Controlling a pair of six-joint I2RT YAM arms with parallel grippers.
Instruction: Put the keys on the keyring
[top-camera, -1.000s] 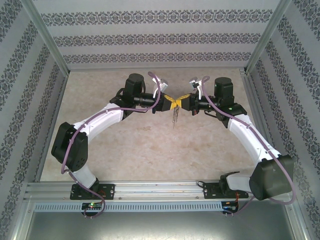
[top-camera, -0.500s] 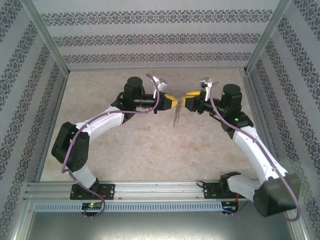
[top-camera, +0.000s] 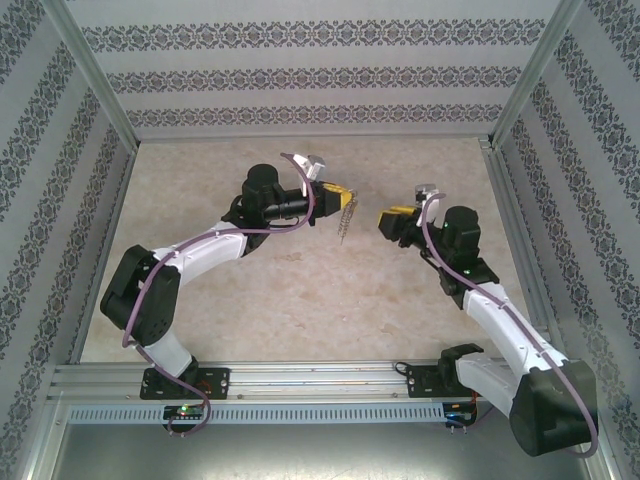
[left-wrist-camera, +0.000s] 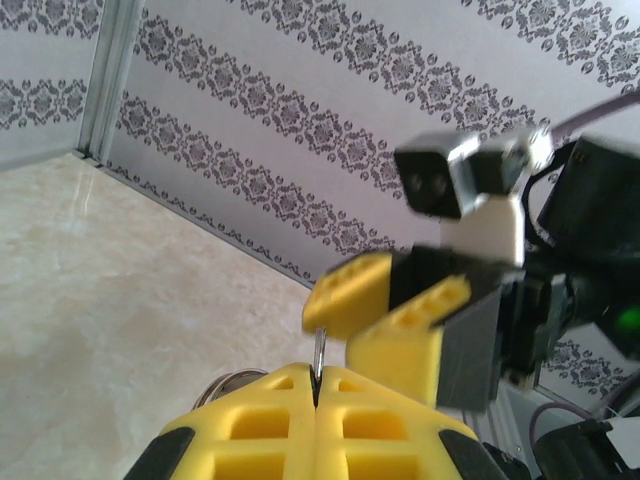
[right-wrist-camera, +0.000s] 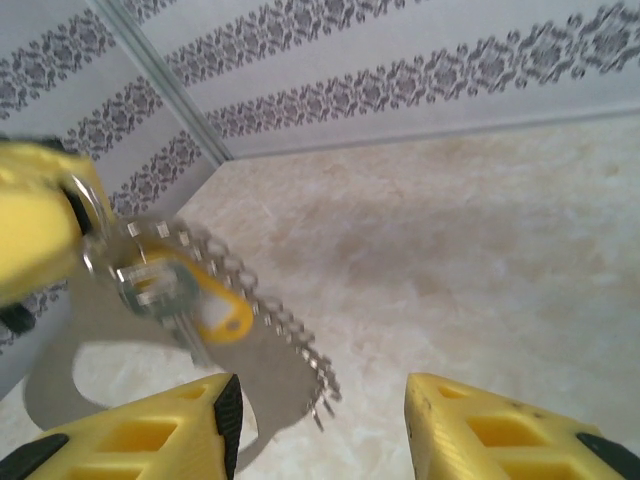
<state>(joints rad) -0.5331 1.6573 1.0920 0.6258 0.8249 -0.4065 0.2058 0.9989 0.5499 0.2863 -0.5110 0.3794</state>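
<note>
The left arm reaches across the beige, marble-patterned desk (top-camera: 300, 310) toward the middle, its yellow two-fingered left claw (top-camera: 342, 197) raised above the surface. The wrist view of that claw (left-wrist-camera: 317, 378) has the two yellow fingers pressed together with only a thin grey wire standing up out of the seam between them. A blurred bit of silvery ring shows just to their left.

From the right wrist camera, that wire belongs to the small grey metal oval keyring (right-wrist-camera: 145, 283), pinched at the tip of the left claw and hanging clear of the desk. The tiny key with the yellow-orange head (right-wrist-camera: 222, 316) dangles in the same cluster, just beside the loop, dark end toward it. I cannot tell whether it is threaded on the loop or merely lies against it. The short chain of little silvery rings (right-wrist-camera: 272, 306) trails from the cluster, down and to the right. In the overhead view it hangs as a thin line below the left claw.

Farther right, the yellow right claw (top-camera: 386, 219) faces the left one across a small gap, touching nothing. Its fingers (right-wrist-camera: 150, 435) stand moderately apart with bare desk between them. The keyring and key hang beyond its fingertips, apart from them.
</note>
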